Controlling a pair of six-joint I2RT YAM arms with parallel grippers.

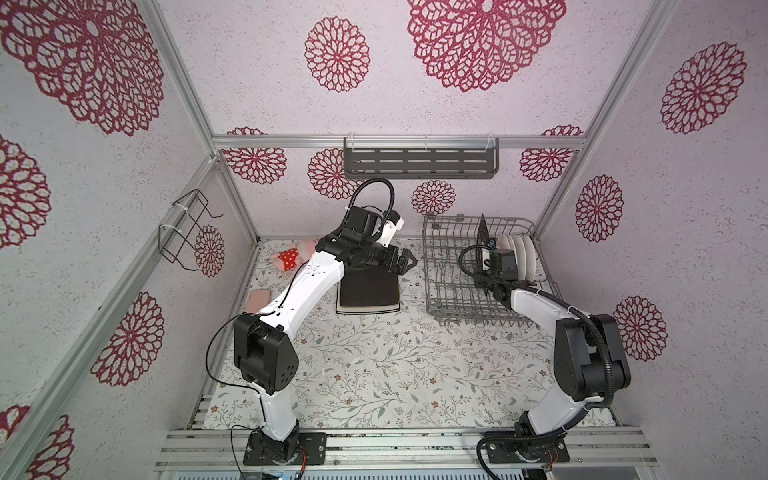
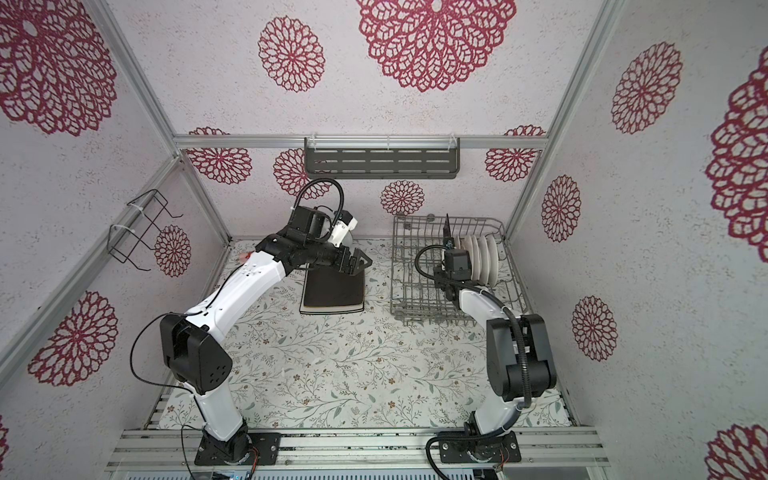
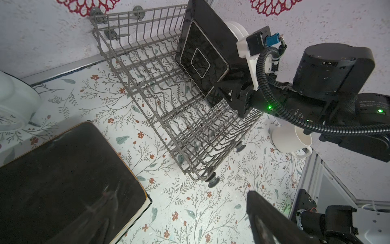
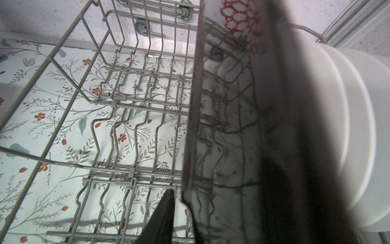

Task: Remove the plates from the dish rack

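Note:
The grey wire dish rack point(image 1: 444, 266) point(image 2: 407, 266) point(image 3: 147, 69) point(image 4: 105, 101) stands at the back right. One square plate point(image 1: 483, 232) point(image 2: 448, 226) point(image 3: 202, 55) point(image 4: 221, 105) stands upright in it, black back showing. Several round white plates point(image 1: 519, 249) point(image 2: 482, 251) point(image 4: 348, 105) stand to the right of it. My right gripper point(image 1: 487, 249) point(image 4: 221, 190) straddles the square plate's edge, closing, with a thin gap at one finger. A stack of square plates point(image 1: 368, 293) point(image 2: 334, 291) point(image 3: 63, 179) lies black side up on the table. My left gripper point(image 1: 401, 264) point(image 2: 357, 264) point(image 3: 177, 196) hovers open at its far edge.
A white mug point(image 3: 289, 139) lies on the table beside the rack. A pink soft toy point(image 1: 291, 257) and a pink pad point(image 1: 259, 300) lie at the left. A slotted shelf point(image 1: 419, 162) and a black wire holder point(image 1: 187, 232) hang on the walls.

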